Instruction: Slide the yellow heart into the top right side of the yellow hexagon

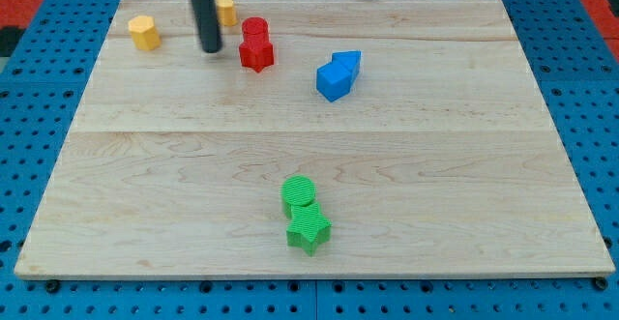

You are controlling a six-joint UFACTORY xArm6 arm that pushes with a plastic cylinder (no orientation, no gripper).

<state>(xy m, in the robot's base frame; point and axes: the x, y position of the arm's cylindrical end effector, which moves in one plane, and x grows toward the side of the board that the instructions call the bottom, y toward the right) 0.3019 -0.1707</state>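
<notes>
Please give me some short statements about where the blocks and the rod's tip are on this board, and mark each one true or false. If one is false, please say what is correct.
1. My tip rests between the yellow hexagon and the red blocks. True.
2. The yellow heart touches the yellow hexagon. False: they are apart, with the rod between them in the view.
3. The two green blocks, a green cylinder and a green star, sit close together near the view's bottom. True.
4. The blue blocks lie at the view's left of the red blocks. False: they lie to the view's right.
5. My tip touches the red star. False: a gap of bare board shows between them.
</notes>
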